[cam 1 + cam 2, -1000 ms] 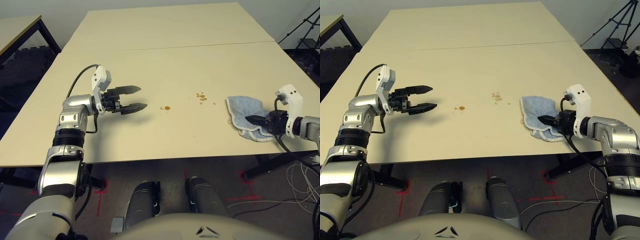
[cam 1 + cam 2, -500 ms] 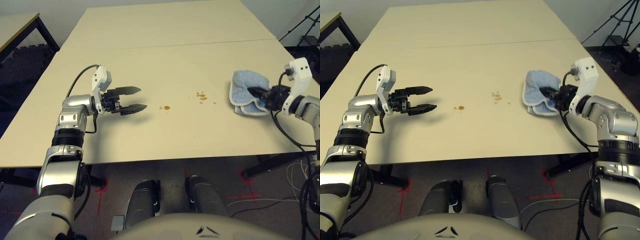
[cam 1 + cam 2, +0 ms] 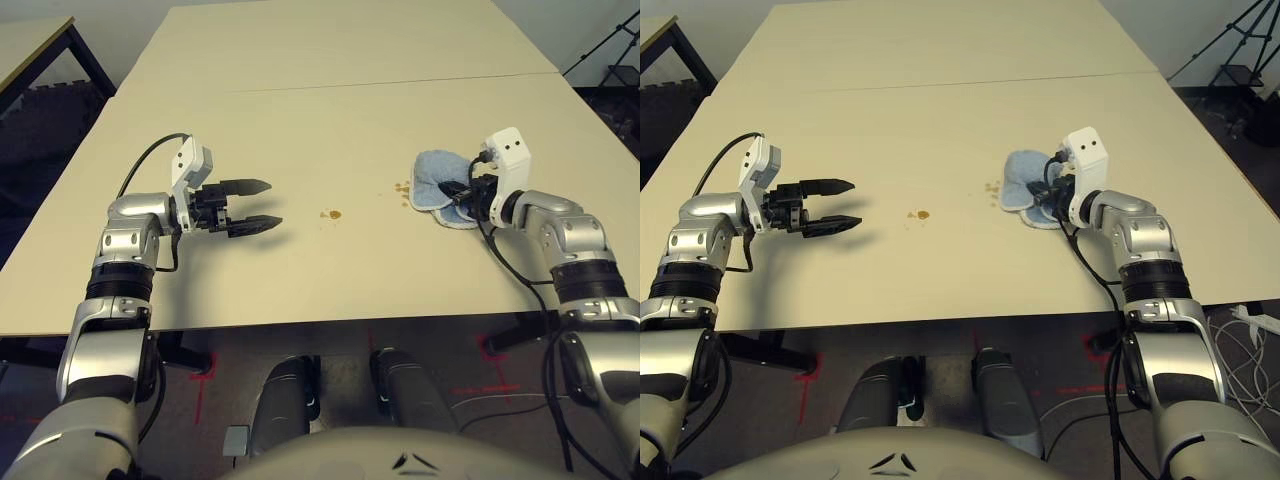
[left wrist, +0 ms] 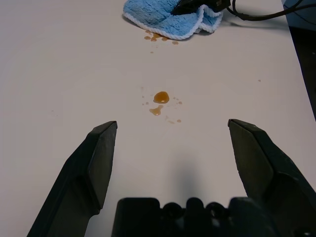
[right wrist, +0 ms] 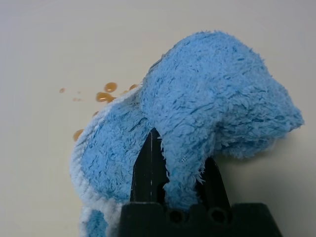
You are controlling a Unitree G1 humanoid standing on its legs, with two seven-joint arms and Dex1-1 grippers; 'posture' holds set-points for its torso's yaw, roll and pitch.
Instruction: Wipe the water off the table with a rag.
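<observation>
With the right claw [image 3: 462,192] pinched on the rag [image 3: 436,186] beside the droplets [image 3: 402,186], press flat, sweep toward the far drop [image 3: 332,214]. Left claw [image 3: 262,204] wide, empty above desk [image 3: 350,110].

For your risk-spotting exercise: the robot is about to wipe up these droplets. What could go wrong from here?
1. The rag is bunched in the right hand, so little cloth may touch the table.
2. It sits at the nearer droplets; a short stroke could miss the farther drop.
3. A long stroke nears the open left hand.
</observation>
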